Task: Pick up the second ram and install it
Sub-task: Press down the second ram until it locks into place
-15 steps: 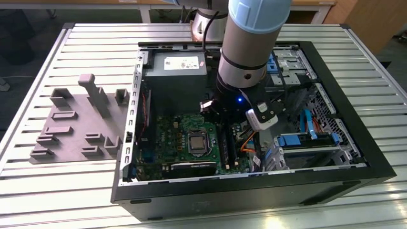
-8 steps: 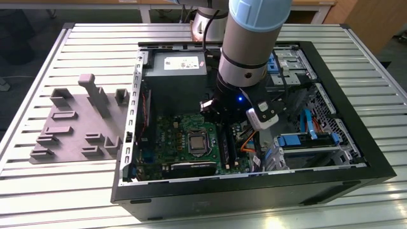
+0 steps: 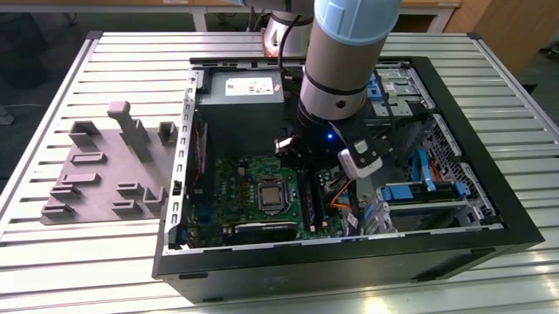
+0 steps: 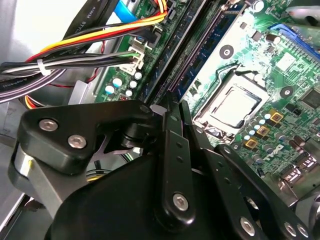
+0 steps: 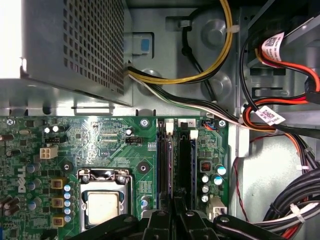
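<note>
You are looking at a ribbed, slatted aluminium worktop (image 3: 114, 65) that catches pale glare along its near edge. Behind it runs a grey floor (image 3: 52, 16), with white table legs (image 3: 200, 16) and light wooden furniture panels (image 3: 515, 26) at the exterior view's right.

Second ram (image 5: 170, 170) upright in motherboard slot

I am seeing one open computer case (image 3: 489, 216), one motherboard (image 3: 235, 190) with one processor socket (image 5: 102, 205), four memory slots (image 5: 165, 165), and one grey foam tray (image 3: 96, 176) lying on one table (image 3: 88, 261).
</note>
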`<action>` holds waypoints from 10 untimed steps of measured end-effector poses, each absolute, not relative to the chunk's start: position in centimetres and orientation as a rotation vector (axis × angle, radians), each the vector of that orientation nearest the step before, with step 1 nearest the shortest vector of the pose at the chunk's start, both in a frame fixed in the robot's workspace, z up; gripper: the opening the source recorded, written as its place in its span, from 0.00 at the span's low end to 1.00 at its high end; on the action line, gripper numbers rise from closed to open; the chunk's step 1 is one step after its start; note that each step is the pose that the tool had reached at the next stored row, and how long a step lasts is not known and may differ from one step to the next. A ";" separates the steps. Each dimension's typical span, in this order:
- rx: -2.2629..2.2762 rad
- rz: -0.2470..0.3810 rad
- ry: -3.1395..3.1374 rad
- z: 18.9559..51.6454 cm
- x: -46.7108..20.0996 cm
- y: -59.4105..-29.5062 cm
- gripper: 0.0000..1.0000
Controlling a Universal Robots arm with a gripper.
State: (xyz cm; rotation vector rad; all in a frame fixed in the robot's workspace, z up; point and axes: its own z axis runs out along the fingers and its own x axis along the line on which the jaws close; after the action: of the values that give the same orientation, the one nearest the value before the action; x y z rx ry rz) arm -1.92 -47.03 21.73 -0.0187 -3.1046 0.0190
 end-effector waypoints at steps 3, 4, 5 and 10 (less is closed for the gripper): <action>-0.019 0.019 -3.104 21.7 -1.9 -47.0 0.14; -0.019 0.019 -3.104 21.7 -1.9 -47.0 0.14; -0.019 0.019 -3.105 21.7 -1.9 -47.0 0.14; -0.019 0.019 -3.105 21.7 -1.9 -47.0 0.14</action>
State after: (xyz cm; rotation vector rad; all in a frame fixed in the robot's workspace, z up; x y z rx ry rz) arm -1.92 -47.03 21.66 -0.0187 -3.1046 0.0190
